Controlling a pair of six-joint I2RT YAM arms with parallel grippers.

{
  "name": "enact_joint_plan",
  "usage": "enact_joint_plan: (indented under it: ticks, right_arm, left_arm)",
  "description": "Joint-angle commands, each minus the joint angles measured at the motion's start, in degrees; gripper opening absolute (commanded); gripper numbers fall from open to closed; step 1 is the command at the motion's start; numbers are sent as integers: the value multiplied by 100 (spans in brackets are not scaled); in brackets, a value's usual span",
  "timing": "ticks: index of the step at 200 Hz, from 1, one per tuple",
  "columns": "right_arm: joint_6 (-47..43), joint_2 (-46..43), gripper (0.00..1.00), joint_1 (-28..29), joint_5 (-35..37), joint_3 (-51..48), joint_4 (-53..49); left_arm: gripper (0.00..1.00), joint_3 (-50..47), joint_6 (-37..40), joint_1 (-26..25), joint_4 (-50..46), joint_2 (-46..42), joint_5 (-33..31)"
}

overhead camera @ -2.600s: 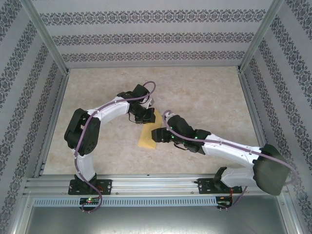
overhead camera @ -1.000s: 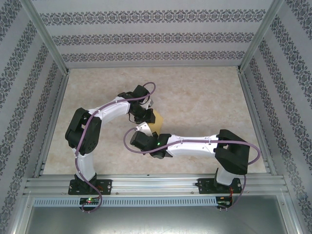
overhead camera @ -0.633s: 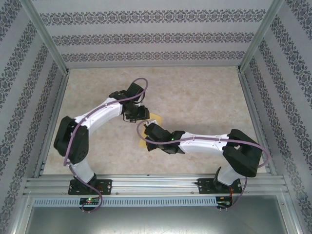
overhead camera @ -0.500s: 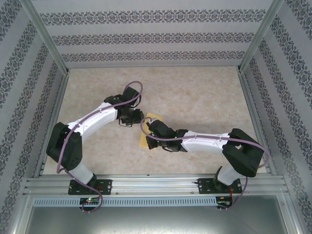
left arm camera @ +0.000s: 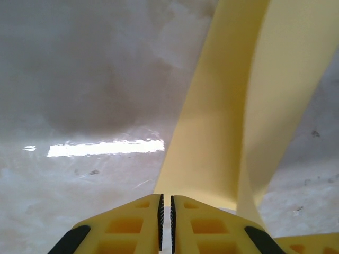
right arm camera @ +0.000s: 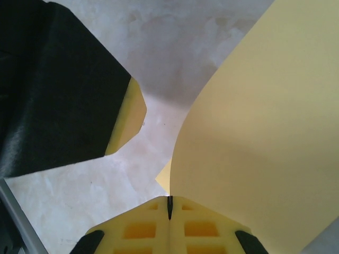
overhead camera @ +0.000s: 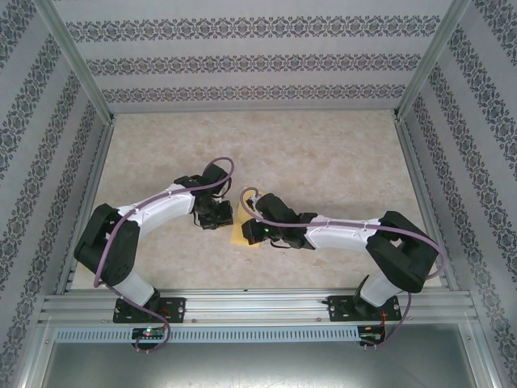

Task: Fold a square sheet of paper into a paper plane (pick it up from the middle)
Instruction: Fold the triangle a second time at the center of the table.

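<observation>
Arms first, and we count two. On the left of the overhead view, the left arm (overhead camera: pixel 153 206) bends in over the marbled table (overhead camera: pixel 339 145), and the left gripper (overhead camera: pixel 215 215) sits low at its end, just left of the one yellow sheet of paper (overhead camera: pixel 241 236) near the table's middle. From its own wrist camera, we see its two fingers (left arm camera: pixel 132 225) drawn almost together, with only a hairline slit between the black pads. The sheet of paper (left arm camera: pixel 212 132) rises from just beyond the fingertips in two overlapping yellow layers, leaning up and to the right. We cannot tell whether its lower edge is caught in that slit.

To the right of the sheet, the right arm (overhead camera: pixel 347 234) stretches leftward across the table, and the right gripper (overhead camera: pixel 254 229) lies over the sheet's right edge. In the right wrist view, we find its two fingers (right arm camera: pixel 204 227) pressed tightly together, and the sheet of paper (right arm camera: pixel 265 132) curves up and away to the right from the seam between them (a small yellow corner peeks out just left of that seam). It looks pinched there. One yellow fingertip (right arm camera: pixel 127 114) of the left gripper shows at the left of that view, close to the sheet's curved edge but apart from it.
</observation>
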Motion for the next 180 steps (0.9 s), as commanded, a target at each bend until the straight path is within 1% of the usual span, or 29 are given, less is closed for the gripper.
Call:
enact_joint_plan:
  ticks: [1, 41, 68, 103, 125, 180]
  right_arm:
    - [51, -146, 1, -98, -167, -106, -177]
    - [266, -257, 2, -194, -32, -282, -154]
    - [424, -235, 2, -282, -43, -338, -141]
    - [466, -267, 3, -334, -49, -386, -101]
    - [525, -331, 3, -370, -4, -422, -92]
    - [578, -284, 3, -398, -70, -417, -84]
  left_arm:
    - [15, -62, -158, -175, 316, 74, 190]
    - [13, -74, -242, -239, 425, 273, 137]
    - [13, -79, -244, -265, 505, 378, 217]
    - [13, -47, -193, -362, 548, 469, 275]
    - [13, -32, -209, -406, 491, 452, 172]
    - [13, -86, -234, -461, 488, 641, 267]
